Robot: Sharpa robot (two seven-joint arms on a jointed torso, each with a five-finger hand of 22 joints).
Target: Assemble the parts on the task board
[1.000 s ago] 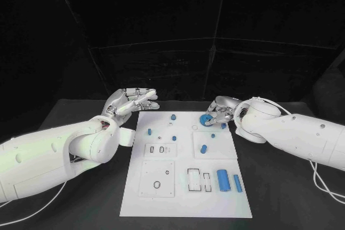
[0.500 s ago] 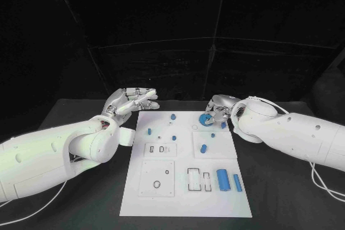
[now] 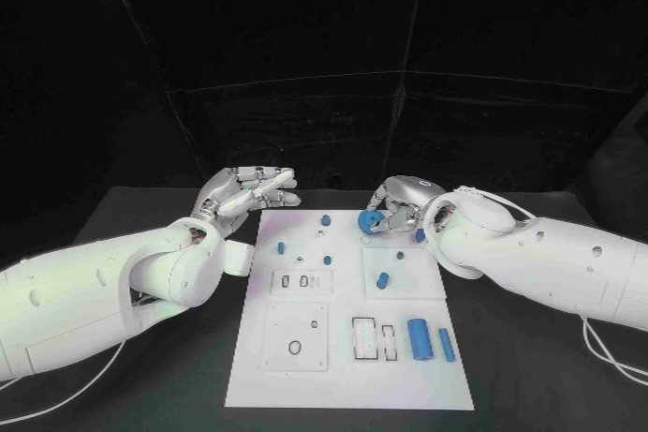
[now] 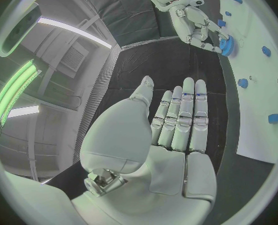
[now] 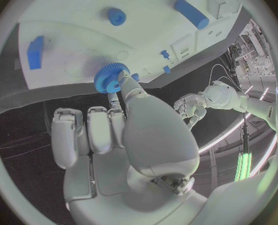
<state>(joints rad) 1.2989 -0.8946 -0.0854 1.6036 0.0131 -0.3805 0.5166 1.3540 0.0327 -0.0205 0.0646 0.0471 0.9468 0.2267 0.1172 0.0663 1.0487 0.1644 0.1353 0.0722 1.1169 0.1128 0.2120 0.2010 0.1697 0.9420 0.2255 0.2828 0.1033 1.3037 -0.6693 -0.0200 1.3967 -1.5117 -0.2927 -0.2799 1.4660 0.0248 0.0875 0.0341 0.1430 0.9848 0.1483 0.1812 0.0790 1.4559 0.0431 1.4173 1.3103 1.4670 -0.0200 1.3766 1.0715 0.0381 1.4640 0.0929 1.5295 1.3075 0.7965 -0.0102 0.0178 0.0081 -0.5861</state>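
Where the black table (image 3: 149,216) meets a dark backdrop, the white board (image 3: 354,376) lies lengthwise in the middle, dark cloth showing on both its long sides.

Left hand (image 3: 246,194): raised beside the board's far left corner, off the board. Wrist view shows fingers (image 4: 184,116) straight and side by side, thumb apart, palm bare; holds nothing, touches nothing.

On the board, left to right: small blue pieces (image 3: 281,247) in the far left part, two framed panels below them, slot outlines in the near right part, then a blue cylinder (image 3: 420,338) and a thin blue bar (image 3: 446,344) just beside it, close to the right edge. An oval blue piece (image 3: 382,280) sits on the right square panel.

Right hand (image 3: 391,211): at the board's far edge, right of centre. It pinches a blue gear (image 5: 111,77) between thumb and a fingertip; other fingers curled underneath. Whether the gear touches the board cannot be told.

Open room: bare table left of the board beneath the left arm, a narrower strip along the right edge under the right arm, board's near end free of both arms
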